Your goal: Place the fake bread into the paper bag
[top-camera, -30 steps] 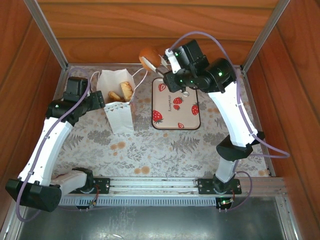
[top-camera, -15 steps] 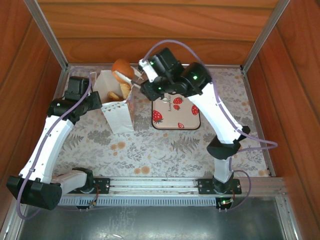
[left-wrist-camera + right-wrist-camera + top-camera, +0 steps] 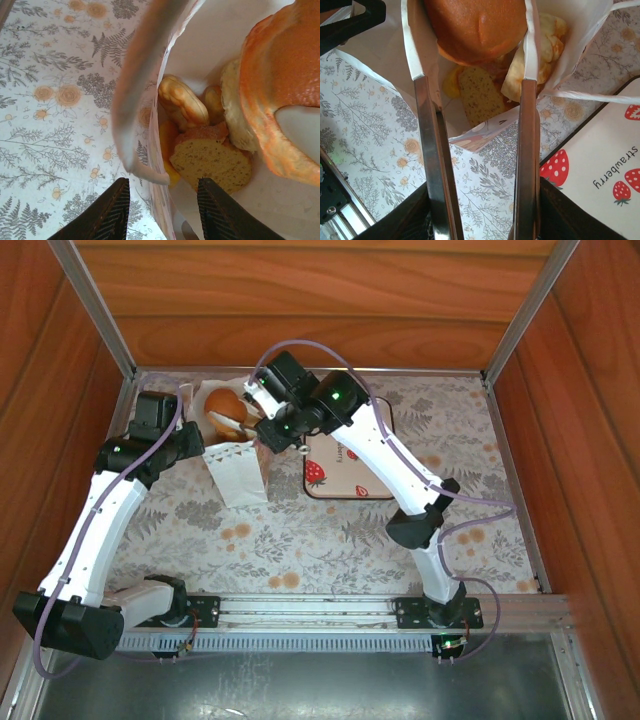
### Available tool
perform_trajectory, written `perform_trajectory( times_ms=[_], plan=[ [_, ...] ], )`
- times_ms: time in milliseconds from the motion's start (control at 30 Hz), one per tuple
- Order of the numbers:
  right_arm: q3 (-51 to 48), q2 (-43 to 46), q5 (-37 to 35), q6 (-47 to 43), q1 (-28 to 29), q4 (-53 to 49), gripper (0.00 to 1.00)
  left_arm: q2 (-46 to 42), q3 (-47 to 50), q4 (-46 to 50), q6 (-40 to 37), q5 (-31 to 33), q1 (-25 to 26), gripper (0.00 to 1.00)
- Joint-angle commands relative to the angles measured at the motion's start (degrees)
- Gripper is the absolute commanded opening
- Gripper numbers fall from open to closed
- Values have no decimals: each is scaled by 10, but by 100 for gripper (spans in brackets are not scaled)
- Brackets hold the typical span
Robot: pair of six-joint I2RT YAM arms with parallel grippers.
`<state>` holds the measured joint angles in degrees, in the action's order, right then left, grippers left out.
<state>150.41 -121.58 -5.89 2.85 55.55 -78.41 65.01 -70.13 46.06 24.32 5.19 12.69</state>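
A round brown bun [image 3: 222,405] of the fake bread hangs over the mouth of the white paper bag [image 3: 238,472], pinched between thin metal tongs [image 3: 427,150]. My right gripper [image 3: 264,424] is half open and opening around those tongs, its dark fingers outside both arms. Inside the bag lie more bread pieces: a brown slice [image 3: 215,160] and a golden croissant [image 3: 182,102], with the bun [image 3: 285,85] above them. My left gripper [image 3: 162,210] stands at the bag's left rim [image 3: 135,100], one finger outside and one inside the wall, with a gap on both sides.
The white strawberry-printed tray [image 3: 355,478] lies right of the bag, under my right arm. The floral tablecloth [image 3: 330,540] runs to wooden walls on three sides. A metal rail [image 3: 320,608] carries both arm bases at the near edge.
My right arm swung left from above the tray's far edge, carrying the bun on the tongs to over the bag's mouth. My left gripper's jaws narrowed around the bag's wall.
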Motion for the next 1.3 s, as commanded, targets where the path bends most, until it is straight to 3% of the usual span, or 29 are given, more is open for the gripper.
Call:
perform_trajectory(
  times_ms=[0,300,500,833,1067,1267],
  plan=[
    [20,-8,-4,-18,6,13,50,-7,2,-6,7,-7,-5,41],
    [19,-25,-59,-37,9,3,55,-8,8,-10,6,-6,-5,41],
    [19,-27,-69,-39,9,4,67,-11,8,-10,5,-4,-5,41],
    [14,1,-64,-32,9,19,67,-19,7,-11,6,-12,-5,41],
    [-36,65,-81,-25,9,47,67,-31,-3,-12,0,-10,-6,42],
    [-52,108,-96,-21,8,50,66,-41,-10,-12,2,-14,-8,50]
  ],
)
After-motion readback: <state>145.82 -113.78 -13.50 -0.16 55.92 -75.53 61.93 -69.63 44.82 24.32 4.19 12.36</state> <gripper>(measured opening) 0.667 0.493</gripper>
